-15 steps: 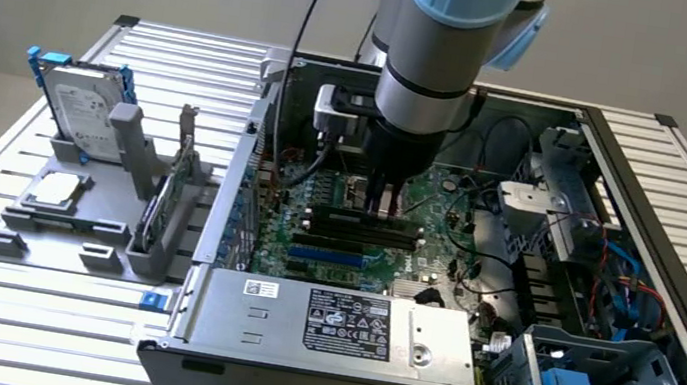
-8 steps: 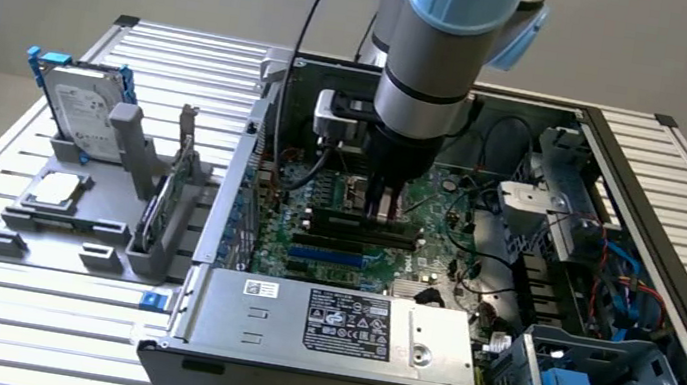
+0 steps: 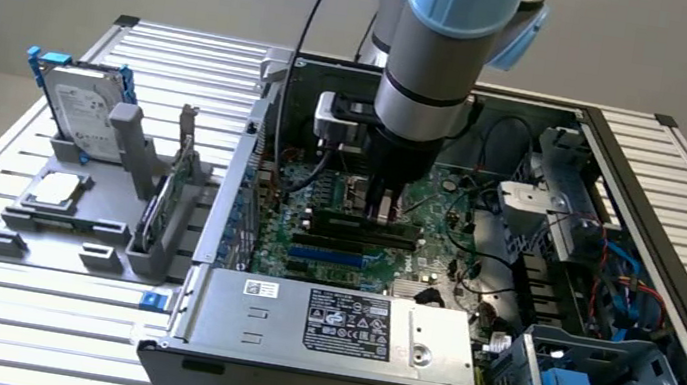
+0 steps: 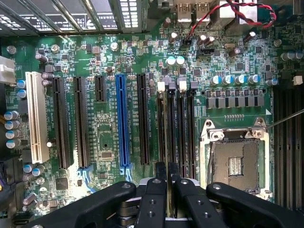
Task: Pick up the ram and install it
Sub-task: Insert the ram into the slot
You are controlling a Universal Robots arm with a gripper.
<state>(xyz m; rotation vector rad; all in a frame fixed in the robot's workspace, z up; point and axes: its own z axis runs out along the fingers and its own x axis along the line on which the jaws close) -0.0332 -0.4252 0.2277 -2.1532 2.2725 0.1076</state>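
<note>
I've got the gripper point(image 3: 381, 213) down inside the open computer case point(image 3: 667, 188), clenched on the ram point(image 4: 169, 142). In the wrist view the ram sits edge-on between the fingers point(image 4: 156, 199), its long axis running along the black memory slots point(image 4: 183, 133) beside the CPU socket point(image 4: 235, 161), over the motherboard point(image 4: 104, 137). Exterior view adds the hard drive point(image 3: 85, 111) upright on the grey rack point(image 3: 56, 223), well apart at that view's left.
</note>
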